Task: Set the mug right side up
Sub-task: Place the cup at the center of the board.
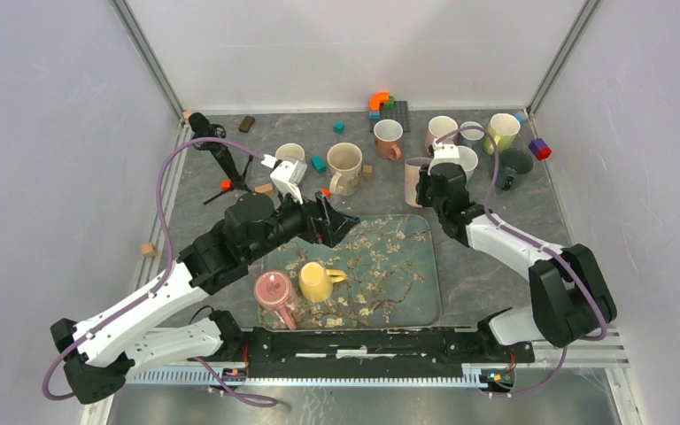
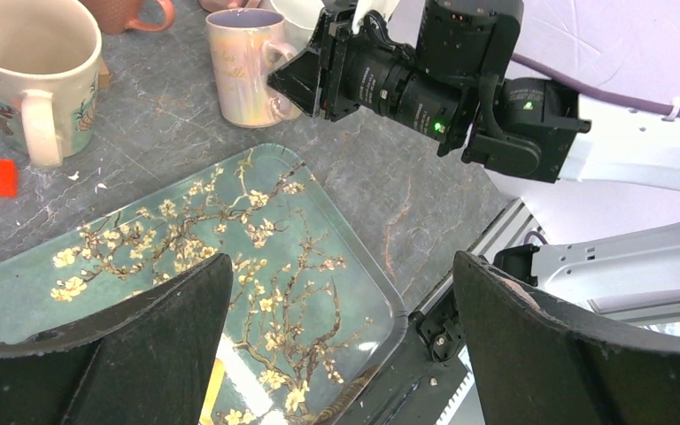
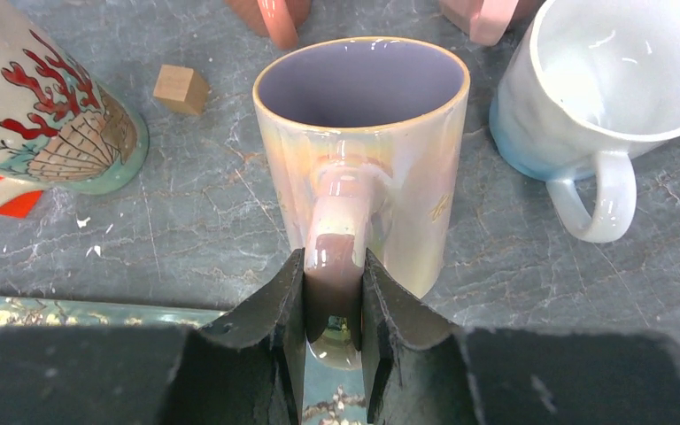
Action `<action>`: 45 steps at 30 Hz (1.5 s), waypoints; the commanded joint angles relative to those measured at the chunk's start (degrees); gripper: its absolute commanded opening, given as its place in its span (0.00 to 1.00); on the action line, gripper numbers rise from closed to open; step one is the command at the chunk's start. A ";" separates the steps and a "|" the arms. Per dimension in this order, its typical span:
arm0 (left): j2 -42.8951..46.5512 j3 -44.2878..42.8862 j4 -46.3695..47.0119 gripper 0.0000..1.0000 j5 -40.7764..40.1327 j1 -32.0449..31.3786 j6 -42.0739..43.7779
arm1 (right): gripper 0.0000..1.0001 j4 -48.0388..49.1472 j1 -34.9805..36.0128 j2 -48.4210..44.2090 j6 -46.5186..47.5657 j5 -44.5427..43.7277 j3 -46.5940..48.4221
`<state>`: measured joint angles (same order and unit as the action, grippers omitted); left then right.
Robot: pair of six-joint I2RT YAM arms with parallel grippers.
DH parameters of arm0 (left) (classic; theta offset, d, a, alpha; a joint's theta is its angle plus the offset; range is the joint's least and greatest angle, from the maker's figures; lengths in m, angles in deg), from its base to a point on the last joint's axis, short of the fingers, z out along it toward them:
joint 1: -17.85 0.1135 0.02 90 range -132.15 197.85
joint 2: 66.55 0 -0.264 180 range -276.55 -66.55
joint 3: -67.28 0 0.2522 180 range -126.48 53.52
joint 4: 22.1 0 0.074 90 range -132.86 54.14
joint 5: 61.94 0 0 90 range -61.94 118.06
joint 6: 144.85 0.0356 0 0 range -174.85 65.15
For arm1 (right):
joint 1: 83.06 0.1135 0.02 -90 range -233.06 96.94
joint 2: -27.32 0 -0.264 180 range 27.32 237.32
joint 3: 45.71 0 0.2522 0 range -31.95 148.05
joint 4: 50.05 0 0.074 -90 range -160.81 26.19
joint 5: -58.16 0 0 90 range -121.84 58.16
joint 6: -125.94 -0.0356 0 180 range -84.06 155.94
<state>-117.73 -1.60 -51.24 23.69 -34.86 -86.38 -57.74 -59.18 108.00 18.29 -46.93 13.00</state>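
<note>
While the right gripper point(image 3: 332, 270) pinches the handle of the iridescent mug point(image 3: 363, 150), the mug is tilted just beyond the floral tray point(image 2: 257, 230); the left gripper point(image 2: 341, 266) hangs spread wide above that tray.

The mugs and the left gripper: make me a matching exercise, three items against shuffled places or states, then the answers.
1. pearly mug
2. yellow mug
3. left gripper

A. open, holding nothing
B. on the floral tray
C. handle pinched between the right fingers

Pairs: 1-C, 2-B, 3-A
</note>
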 commanded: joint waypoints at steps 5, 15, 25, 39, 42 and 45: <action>-0.53 -0.08 0.09 1.00 0.33 0.24 2.96 | 0.00 20.56 -0.22 -1.35 -0.71 1.60 -11.11; -1.06 -0.43 -0.50 1.00 0.20 0.33 3.25 | 0.00 23.91 -0.82 5.51 -0.73 3.67 -9.40; -1.40 -0.94 -1.47 1.00 0.22 0.50 3.74 | 0.00 22.26 -2.15 11.43 -1.08 5.59 -4.48; -1.34 -1.14 -2.33 1.00 0.16 0.70 3.41 | 0.05 16.49 -4.42 17.86 -0.09 10.14 3.50; -1.38 -1.25 -2.54 1.00 0.22 0.75 3.15 | 0.09 15.88 -4.71 19.17 -0.01 11.42 4.54; -1.42 -1.31 -2.67 1.00 0.27 0.70 2.96 | 0.11 15.58 -5.13 20.16 -0.17 12.10 4.97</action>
<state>-119.43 -1.60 -53.64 23.74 -34.49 -85.16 -37.68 -63.01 125.53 17.79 -35.52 16.54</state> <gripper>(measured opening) 0.994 0.282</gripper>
